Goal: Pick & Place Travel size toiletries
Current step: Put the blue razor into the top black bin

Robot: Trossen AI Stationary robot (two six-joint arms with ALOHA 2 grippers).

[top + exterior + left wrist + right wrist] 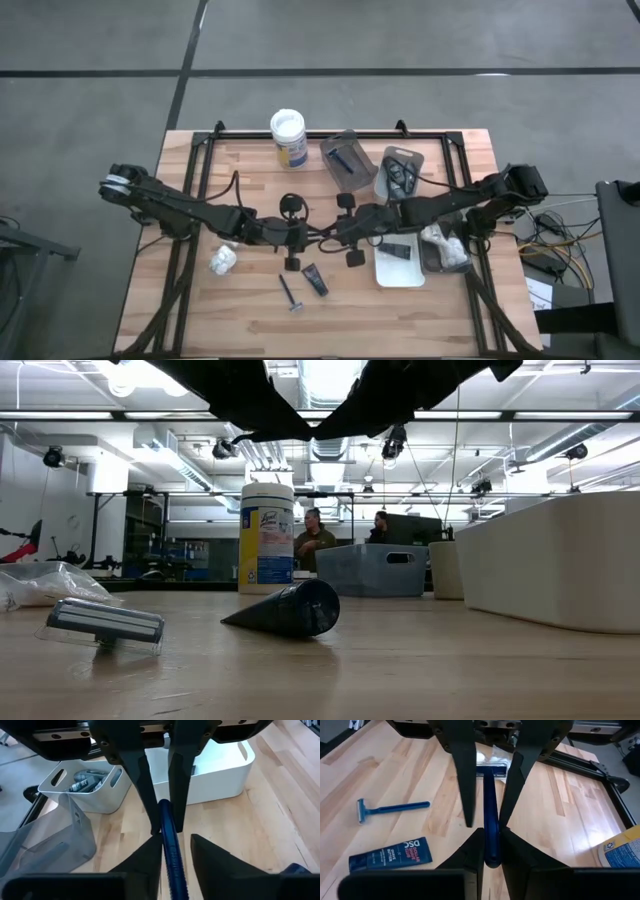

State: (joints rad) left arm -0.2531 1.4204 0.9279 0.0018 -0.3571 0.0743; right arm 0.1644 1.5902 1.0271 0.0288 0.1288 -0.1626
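The table [200, 310] carried both arms to its middle, where the two tools met tip to tip. The white tray [400, 272] lay just behind the right gripper [337, 235], on that arm's own side. The left gripper [303, 237] faced it. Its fingers [465, 780] stood spread, one either side of the handle with a gap showing on each side.

The right gripper was pressed together on the blue razor [490, 820], pinching the handle's end, with the head pointing away toward the left arm. A second razor [290, 292] and a black tube [315, 280] lay on the wood near both tools, toward the table's front edge.

This looked like a handover, left to right, nearly done. The next move would likely call for the left arm to back straight off without snagging the head. The right arm would then swing back to a tray.
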